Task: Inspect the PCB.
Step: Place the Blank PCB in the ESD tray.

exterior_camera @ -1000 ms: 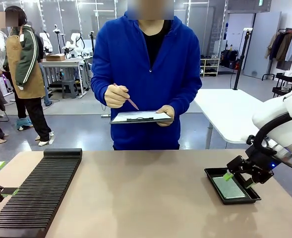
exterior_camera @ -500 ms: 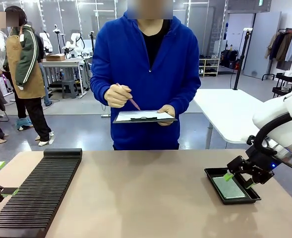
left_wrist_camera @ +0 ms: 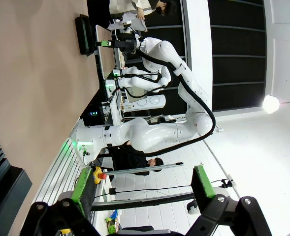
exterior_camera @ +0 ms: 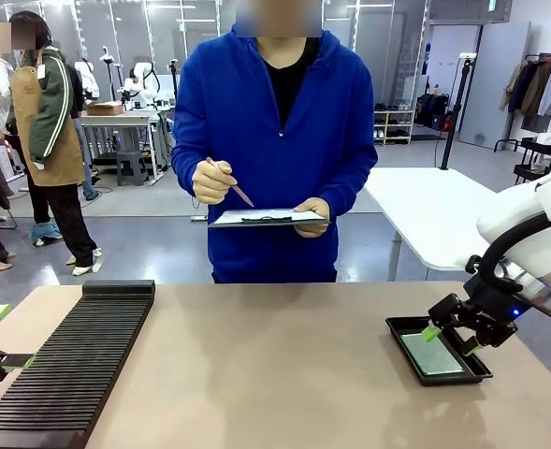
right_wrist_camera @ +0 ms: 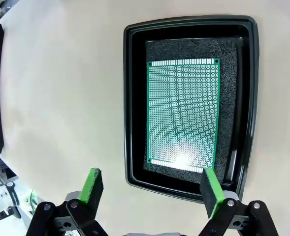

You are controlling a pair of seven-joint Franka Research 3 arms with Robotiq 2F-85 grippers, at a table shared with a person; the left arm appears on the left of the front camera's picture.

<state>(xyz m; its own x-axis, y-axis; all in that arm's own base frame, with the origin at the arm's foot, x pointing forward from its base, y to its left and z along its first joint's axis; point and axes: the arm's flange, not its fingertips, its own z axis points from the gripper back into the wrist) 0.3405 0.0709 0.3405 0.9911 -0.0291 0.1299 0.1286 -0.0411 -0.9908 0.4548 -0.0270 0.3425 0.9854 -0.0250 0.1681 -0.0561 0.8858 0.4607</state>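
Only the person has moved: the pen hand (exterior_camera: pixel 213 181) has lifted a little off the clipboard (exterior_camera: pixel 268 219) compared with a second ago, and the clipboard itself has shifted slightly. Both arms are where they were.

Landmark is the black tray (exterior_camera: pixel 396 329) near the table's right edge, on the robot's right. The PCB (exterior_camera: pixel 431 355) lies flat inside it on dark foam, dotted face up, with tray rim showing all round it. From the right wrist camera the board (right_wrist_camera: pixel 183 113) sits square in the tray (right_wrist_camera: pixel 130 98), a light glare near its close end.

Right gripper (exterior_camera: pixel 449 339) hangs just above the tray's near-right part, fingers spread wide and released, holding nothing. Its green pads (right_wrist_camera: pixel 91 186) straddle the tray's close rim without touching the board.

Left gripper (exterior_camera: pixel 8 363) is far from the tray, at the table's opposite edge beside the black slotted rack (exterior_camera: pixel 74 363), also released and empty; the left wrist camera shows its green pads (left_wrist_camera: pixel 80 184) well apart.

Person stands across the table from the tray, left of it, clipboard in one hand, pen in the other.
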